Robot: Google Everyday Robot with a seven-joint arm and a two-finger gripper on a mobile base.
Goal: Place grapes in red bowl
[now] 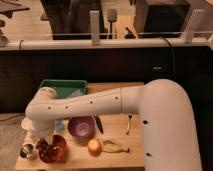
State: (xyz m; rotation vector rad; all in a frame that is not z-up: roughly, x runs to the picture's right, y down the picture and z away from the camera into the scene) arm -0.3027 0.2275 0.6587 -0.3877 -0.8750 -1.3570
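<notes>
The robot's white arm (100, 102) reaches from the right across a wooden table (135, 152), bends at a rounded joint on the left and drops straight down. Its gripper (41, 138) hangs at the near left corner, right over the grapes (44, 146); whether it is open or has hold of them cannot be told. The dark cluster sits at the left rim of the red bowl (56, 150), a small metal cup (27, 150) just to its left. A purple bowl (81, 127) stands behind, a yellow-orange fruit (94, 147) to the right, and a green tray (62, 88) at the far edge.
</notes>
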